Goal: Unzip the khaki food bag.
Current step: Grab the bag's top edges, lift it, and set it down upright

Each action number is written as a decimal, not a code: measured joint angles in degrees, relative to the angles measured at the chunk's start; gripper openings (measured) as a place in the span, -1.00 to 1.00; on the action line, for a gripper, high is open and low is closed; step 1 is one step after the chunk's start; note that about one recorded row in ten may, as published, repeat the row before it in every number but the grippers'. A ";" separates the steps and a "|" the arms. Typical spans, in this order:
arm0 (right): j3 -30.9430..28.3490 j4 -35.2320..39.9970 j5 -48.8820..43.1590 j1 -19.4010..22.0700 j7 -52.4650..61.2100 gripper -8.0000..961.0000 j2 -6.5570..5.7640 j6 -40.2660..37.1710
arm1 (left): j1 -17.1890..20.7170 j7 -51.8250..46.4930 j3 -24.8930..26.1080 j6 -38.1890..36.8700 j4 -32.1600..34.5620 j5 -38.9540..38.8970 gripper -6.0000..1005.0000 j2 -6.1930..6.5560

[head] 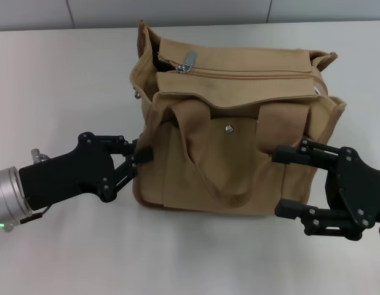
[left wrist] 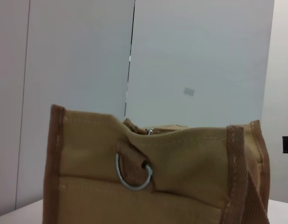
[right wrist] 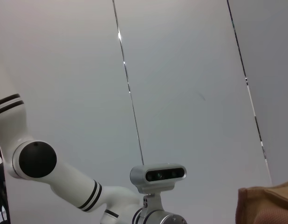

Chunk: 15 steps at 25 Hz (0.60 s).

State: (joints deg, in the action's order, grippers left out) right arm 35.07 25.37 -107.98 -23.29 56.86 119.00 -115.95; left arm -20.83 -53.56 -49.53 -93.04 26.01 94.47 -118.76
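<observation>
I am holding my left gripper [head: 141,153] low against the left side of the khaki food bag [head: 233,123], its fingers drawn together and their tips touching the bag's left wall near the front corner. The bag itself is sitting upright on the white bench [head: 61,67], in the middle of my reach, with its front pocket facing me. On the bag's left end a silver D-ring [left wrist: 133,175] is hanging from a brown tab, just below the top edge. Along the bag's top the zipper [head: 251,72] is running closed from left to right, and its silver pull [head: 188,61] is lying at the left end, tilted. On the front pocket a silver snap [head: 228,128] is showing, and one wide fabric handle [head: 208,160] is drooping over that pocket. To the right of the bag my right gripper [head: 288,182] is hovering by the lower front corner, its fingers spread wide apart and empty.
</observation>
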 joint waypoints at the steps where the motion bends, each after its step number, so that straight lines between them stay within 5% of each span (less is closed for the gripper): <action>1: 0.00 -0.03 0.01 0.00 -0.02 0.61 0.00 0.04 | 0.00 0.00 0.00 0.00 0.00 0.00 -0.52 0.00; 15: 0.13 -0.16 0.06 0.00 -0.09 0.61 0.00 0.76 | -0.15 0.04 0.14 0.15 0.00 0.01 -0.86 0.02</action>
State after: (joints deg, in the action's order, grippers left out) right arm 35.20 25.21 -107.92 -23.29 56.77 119.00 -115.20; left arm -20.99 -53.52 -49.39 -92.89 26.01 94.49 -118.74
